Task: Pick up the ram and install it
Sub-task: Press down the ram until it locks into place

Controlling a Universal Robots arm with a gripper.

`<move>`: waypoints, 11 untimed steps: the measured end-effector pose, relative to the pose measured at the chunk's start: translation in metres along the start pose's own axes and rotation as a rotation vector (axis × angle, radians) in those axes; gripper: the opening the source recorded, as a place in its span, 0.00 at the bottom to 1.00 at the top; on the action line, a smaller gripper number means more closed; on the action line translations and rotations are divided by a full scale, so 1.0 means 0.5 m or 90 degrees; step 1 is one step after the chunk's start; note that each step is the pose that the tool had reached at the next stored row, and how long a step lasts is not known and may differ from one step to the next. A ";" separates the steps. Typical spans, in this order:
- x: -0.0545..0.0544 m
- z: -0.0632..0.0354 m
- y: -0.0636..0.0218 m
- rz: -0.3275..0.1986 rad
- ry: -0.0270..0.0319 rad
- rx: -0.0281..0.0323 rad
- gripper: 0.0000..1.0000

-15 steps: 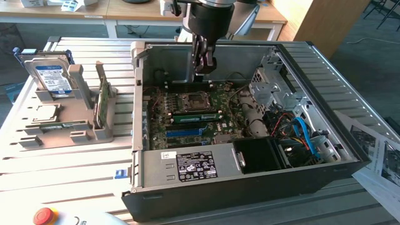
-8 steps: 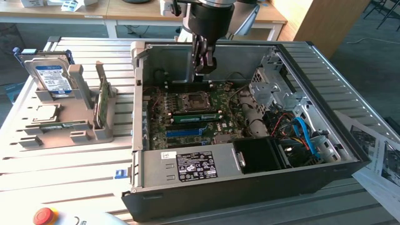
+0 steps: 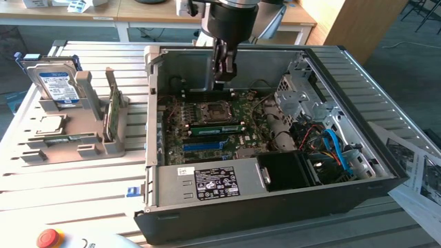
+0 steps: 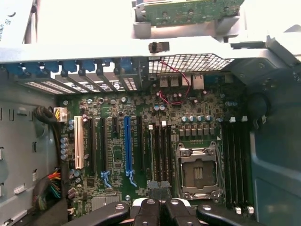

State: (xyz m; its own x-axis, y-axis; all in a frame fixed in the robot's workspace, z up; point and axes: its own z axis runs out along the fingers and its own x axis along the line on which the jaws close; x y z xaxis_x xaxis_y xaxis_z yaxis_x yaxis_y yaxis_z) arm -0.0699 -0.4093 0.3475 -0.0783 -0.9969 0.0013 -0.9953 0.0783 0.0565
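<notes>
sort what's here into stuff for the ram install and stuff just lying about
For the job: ram stick, motherboard, open computer case, gripper.
Lying about: hard drive, processor chip, upright green card, red button, papers.

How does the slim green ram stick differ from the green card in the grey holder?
The slim green ram stick sits on the motherboard inside the black computer case; the green card stands upright in the grey holder outside it. The ram stick is narrow, the card taller. Both are green boards.
</notes>
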 end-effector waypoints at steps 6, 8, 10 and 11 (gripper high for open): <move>0.000 0.000 0.000 0.051 -0.0029 0.0000 0.11; 0.000 0.000 0.000 0.069 -0.0040 0.0000 0.11; 0.000 0.000 0.000 0.088 -0.0050 0.0000 0.11; 0.000 0.000 0.000 0.098 -0.0055 0.0000 0.11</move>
State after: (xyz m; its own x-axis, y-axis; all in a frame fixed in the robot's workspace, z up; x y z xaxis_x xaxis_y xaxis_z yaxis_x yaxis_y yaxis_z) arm -0.0699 -0.4093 0.3475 -0.2299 -0.9732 0.0013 -0.9716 0.2296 0.0564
